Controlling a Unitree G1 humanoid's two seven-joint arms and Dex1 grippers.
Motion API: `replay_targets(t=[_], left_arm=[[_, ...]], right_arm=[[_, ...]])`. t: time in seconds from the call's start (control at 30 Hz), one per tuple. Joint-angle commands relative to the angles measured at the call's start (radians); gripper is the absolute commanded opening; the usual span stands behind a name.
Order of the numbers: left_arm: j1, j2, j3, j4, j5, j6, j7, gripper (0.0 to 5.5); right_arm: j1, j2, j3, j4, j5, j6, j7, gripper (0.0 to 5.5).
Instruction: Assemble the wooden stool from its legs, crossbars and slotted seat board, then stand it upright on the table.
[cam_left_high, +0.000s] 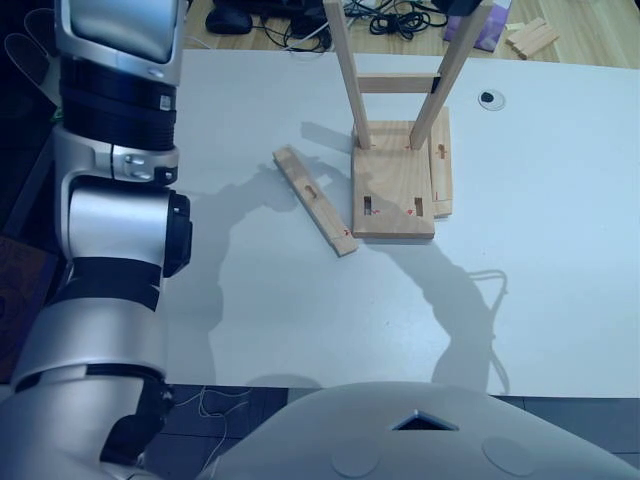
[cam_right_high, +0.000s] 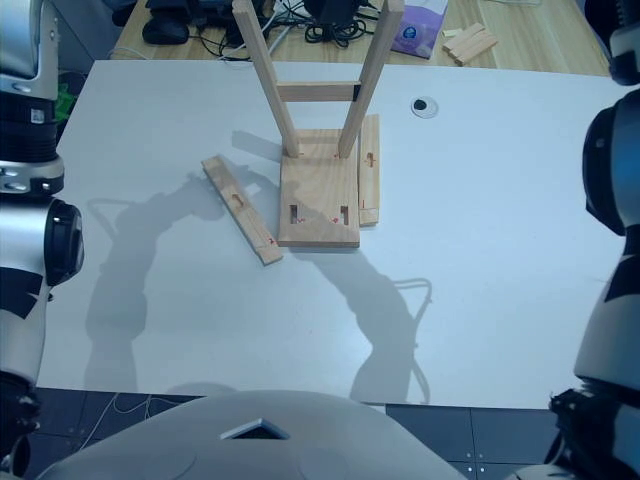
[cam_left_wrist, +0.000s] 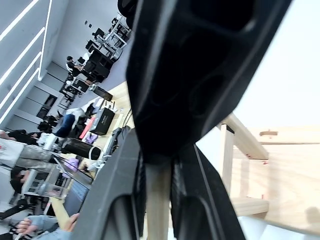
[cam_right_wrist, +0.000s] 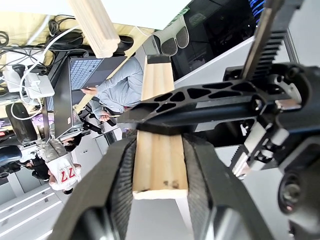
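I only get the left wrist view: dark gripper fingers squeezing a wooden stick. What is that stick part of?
Observer: It is a separate bar of the stool, held in the air clear of the seat board, which lies flat on the table.
Visitor: Is anything else holding it?
Observer: Yes, the right gripper has the same bar between its fingers.
Visitor: Are any other pieces not fitted yet?
Observer: A slotted strip lies loose on the table, to the left of the board.

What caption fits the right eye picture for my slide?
Two legs joined by a crossbar stand on the slotted seat board, a loose slotted bar lying beside it.
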Motion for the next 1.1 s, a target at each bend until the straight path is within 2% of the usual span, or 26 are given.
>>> replay_targets(t=[0.03,0.1,0.23,0.37,0.4,0.5,0.6,0.67,0.8,0.97,1.1], left_arm=[[-0.009,0.031,0.007,0.019,0.034,-0.064,0.039,0.41],[-0.010,0.045,0.021,0.028,0.037,-0.082,0.050,0.41],[0.002,0.060,0.058,0.025,0.021,-0.095,0.084,0.41],[0.083,0.044,0.172,-0.105,-0.028,-0.019,0.211,0.41],[0.121,-0.002,0.232,-0.189,-0.071,0.070,0.283,0.41],[0.272,-0.248,0.456,-0.502,-0.260,0.387,0.579,0.41],[0.392,-0.403,0.525,-0.680,-0.357,0.519,0.733,0.41],[0.502,-0.473,0.554,-0.776,-0.339,0.560,0.843,0.41],[0.687,-0.551,0.547,-0.899,-0.308,0.649,0.993,0.41],[0.863,-0.622,0.512,-0.927,-0.309,0.733,1.081,0.41],[0.882,-0.728,0.572,-0.879,-0.351,0.769,1.165,0.41]], right_arm=[[-0.027,-0.072,-0.070,0.037,0.072,0.013,0.072,2.10],[-0.013,-0.110,-0.110,0.033,0.139,0.013,0.131,2.71],[0.047,-0.187,-0.217,0.005,0.310,0.054,0.240,3.50],[0.234,-0.255,-0.453,-0.094,0.650,0.291,0.344,4.16],[0.328,-0.264,-0.534,-0.155,0.723,0.379,0.337,4.35],[0.760,-0.222,-0.814,-0.418,0.860,0.655,0.234,4.81],[1.069,-0.115,-0.948,-0.614,0.868,0.814,0.143,5.34],[1.274,-0.029,-0.981,-0.672,0.833,0.842,0.053,5.40],[1.511,0.059,-1.027,-0.722,0.795,0.848,-0.069,5.40],[1.626,0.125,-0.981,-0.778,0.786,0.855,-0.112,5.40],[1.683,0.181,-0.911,-0.818,0.752,0.865,-0.132,5.40]])
